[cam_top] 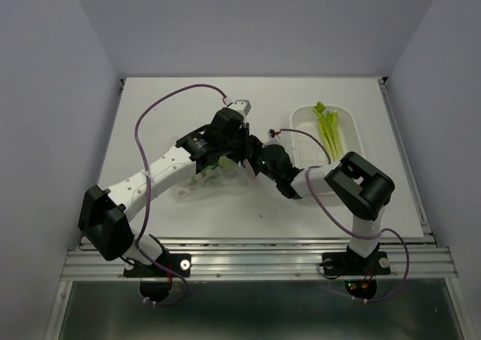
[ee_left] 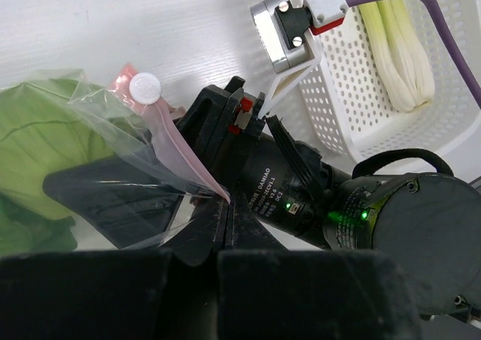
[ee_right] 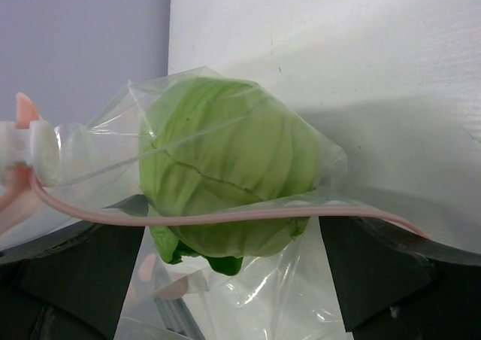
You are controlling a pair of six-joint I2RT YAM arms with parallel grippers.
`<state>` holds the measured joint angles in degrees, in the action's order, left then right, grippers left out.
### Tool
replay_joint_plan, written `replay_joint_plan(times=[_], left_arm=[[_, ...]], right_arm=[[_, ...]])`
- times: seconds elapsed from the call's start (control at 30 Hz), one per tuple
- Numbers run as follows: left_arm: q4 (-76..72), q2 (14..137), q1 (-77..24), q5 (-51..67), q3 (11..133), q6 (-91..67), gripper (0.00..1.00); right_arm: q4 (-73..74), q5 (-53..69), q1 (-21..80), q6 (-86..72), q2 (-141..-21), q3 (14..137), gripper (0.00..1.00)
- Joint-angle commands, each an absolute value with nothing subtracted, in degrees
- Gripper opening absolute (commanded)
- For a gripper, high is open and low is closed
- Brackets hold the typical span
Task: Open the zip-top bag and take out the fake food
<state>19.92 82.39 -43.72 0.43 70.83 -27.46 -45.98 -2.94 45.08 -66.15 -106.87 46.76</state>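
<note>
The zip-top bag (cam_top: 201,180) lies mid-table, clear with a pink zip strip (ee_right: 225,218) and a white slider (ee_left: 145,89). Inside it sits fake food: a round light-green cabbage head (ee_right: 218,167) over a darker leafy piece (ee_right: 225,263). My left gripper (ee_left: 226,204) is shut on the bag's pink strip edge, seen in the left wrist view. My right gripper (ee_right: 229,272) is open wide at the bag's mouth, one black finger (ee_right: 83,272) on each side of the cabbage, the strip running across both. In the top view both grippers (cam_top: 239,153) (cam_top: 254,165) meet over the bag's right end.
A white perforated basket (cam_top: 353,133) stands at the back right with a long green-white stalk (cam_top: 328,125) lying in it. The right arm's black wrist (ee_left: 301,197) crowds close beside my left fingers. Grey walls enclose the table.
</note>
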Motion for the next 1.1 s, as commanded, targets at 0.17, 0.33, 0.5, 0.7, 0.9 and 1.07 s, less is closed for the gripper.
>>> replay_joint_plan(times=[0.17,0.33,0.5,0.7,0.9,1.07], left_arm=[[17.1,82.8,-45.0,4.9,71.1,-26.9,0.0],[17.4,83.8,-45.0,4.9,71.1,-26.8,0.0],[17.4,84.3,-45.0,4.9,71.3,-26.9,0.0],[17.8,84.6,-45.0,5.1,71.3,-26.8,0.0],[17.9,84.4,-45.0,5.2,71.1,-26.8,0.0],[17.9,84.8,-45.0,5.2,71.3,-26.7,0.0]], right_arm=[[-58.6,-4.7,45.5,-61.2,-107.1,46.4,1.0],[-51.3,-6.1,45.5,-58.5,-104.7,47.0,0.89],[-42.5,-9.8,46.1,-55.5,-102.2,47.8,0.77],[-38.1,-11.8,46.1,-53.4,-100.4,48.0,0.81],[-37.4,-12.4,46.1,-51.1,-99.2,48.4,0.9],[-37.9,-14.0,46.1,-50.1,-98.0,47.6,0.89]])
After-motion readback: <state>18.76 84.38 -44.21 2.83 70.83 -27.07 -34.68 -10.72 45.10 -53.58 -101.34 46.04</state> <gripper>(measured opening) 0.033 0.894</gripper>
